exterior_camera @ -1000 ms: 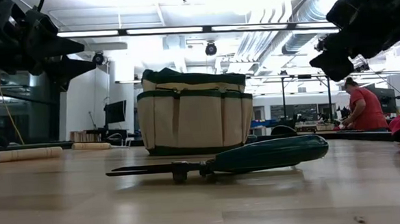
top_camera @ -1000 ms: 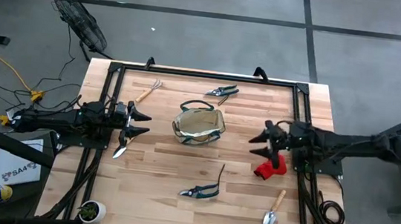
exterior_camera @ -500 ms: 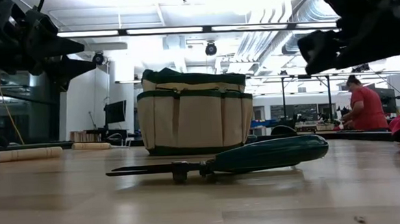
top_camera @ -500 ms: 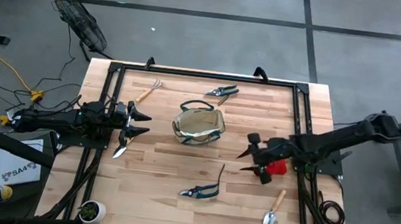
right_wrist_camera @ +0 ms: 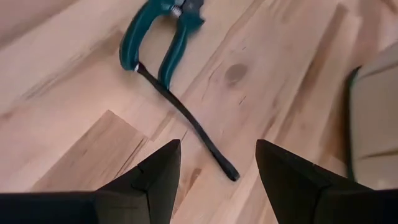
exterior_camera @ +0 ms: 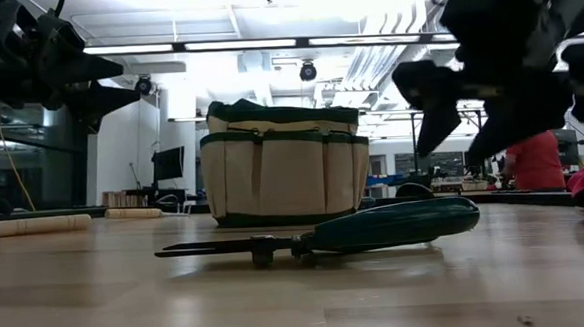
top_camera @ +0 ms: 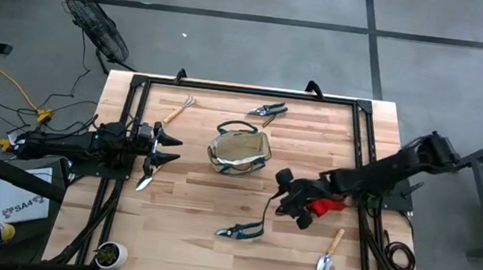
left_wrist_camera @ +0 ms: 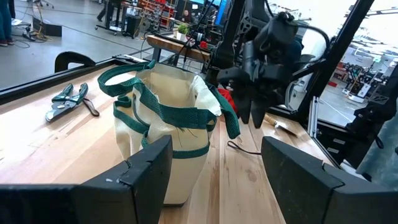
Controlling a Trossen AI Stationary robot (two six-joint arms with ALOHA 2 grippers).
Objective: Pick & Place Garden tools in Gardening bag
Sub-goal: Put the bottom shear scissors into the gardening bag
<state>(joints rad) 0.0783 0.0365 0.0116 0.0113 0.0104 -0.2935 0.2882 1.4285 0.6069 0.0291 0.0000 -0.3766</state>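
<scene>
The beige, green-trimmed gardening bag [top_camera: 240, 151] stands upright on its base mid-table, mouth open. Teal-handled pruning shears [top_camera: 240, 231] lie flat on the near side, a black strap [right_wrist_camera: 186, 124] trailing from their handles. My right gripper [top_camera: 285, 199] hangs open above the table between bag and shears, slanting down, with nothing between its fingers [right_wrist_camera: 217, 180]. A red glove [top_camera: 331, 204] lies under its arm. My left gripper [top_camera: 168, 148] waits open at the left, pointing level at the bag [left_wrist_camera: 168, 124].
More shears [top_camera: 267, 111] and a hand rake [top_camera: 179, 109] lie near the far edge. One trowel [top_camera: 145, 179] lies under my left gripper, another [top_camera: 328, 256] at the near right. A small potted plant [top_camera: 109, 252] stands at the near left corner. A black frame rims the table.
My right gripper has swung from the table's right edge toward the middle and a little down, toward the near shears. It has rolled about its own line and tipped downward, staying open. The left arm has kept still, and no tool has moved.
</scene>
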